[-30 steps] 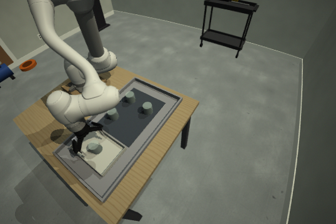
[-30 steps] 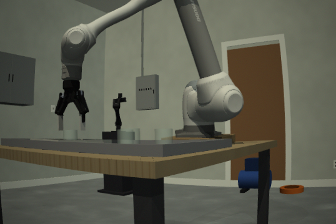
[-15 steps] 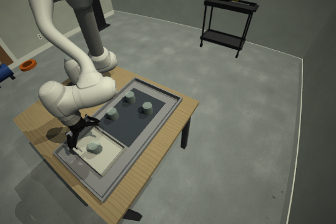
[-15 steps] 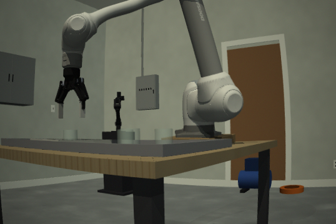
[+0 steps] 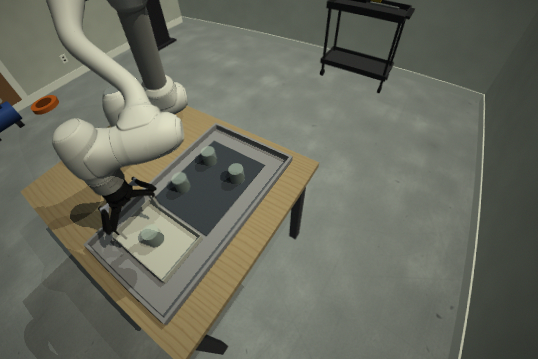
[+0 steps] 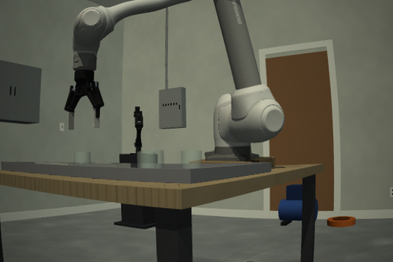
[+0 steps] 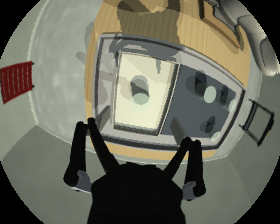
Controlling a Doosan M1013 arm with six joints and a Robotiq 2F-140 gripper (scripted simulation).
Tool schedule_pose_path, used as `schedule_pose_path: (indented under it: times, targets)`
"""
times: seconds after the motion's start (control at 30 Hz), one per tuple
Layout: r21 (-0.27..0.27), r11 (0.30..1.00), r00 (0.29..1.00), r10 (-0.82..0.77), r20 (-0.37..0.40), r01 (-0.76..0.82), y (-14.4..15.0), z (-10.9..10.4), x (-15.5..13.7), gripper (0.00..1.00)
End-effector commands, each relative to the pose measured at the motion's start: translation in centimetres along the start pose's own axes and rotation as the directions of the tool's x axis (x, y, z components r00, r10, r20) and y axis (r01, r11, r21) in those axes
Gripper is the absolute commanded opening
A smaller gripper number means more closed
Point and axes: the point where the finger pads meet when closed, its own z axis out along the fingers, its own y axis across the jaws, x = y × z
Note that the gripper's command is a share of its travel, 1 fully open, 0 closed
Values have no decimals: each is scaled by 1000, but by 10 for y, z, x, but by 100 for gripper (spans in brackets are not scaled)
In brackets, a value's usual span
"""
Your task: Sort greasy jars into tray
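One glass jar (image 5: 150, 237) stands mouth down inside the pale tray (image 5: 161, 246); it also shows in the wrist view (image 7: 141, 91) and in the exterior view (image 6: 82, 157). Three jars stand on the dark mat (image 5: 217, 180): one near the tray (image 5: 180, 182), one at the back (image 5: 207, 155), one to the right (image 5: 235, 173). My gripper (image 6: 83, 123) is open and empty, raised well above the tray and the jar in it. In the top view the gripper (image 5: 122, 207) hangs over the tray's far left side.
The tray and mat lie on a grey steel top (image 5: 200, 225) on a wooden table (image 5: 260, 235). The arm's base (image 5: 165, 97) stands at the table's back. A black cart (image 5: 367, 35) stands far off. A small black stand (image 6: 137, 128) rises behind the jars.
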Motion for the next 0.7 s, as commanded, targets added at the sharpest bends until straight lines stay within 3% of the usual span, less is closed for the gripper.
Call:
schedule_pose_path:
  times: [0.0,0.27,0.6,0.67]
  targets:
    - [0,1000,1000,0,0,0,0,0,0,100]
    - [0,1000,1000,0,0,0,0,0,0,100]
    - [0,1000,1000,0,0,0,81,0,-19,100]
    - [0,1000,1000,0,0,0,81,0,-19,100]
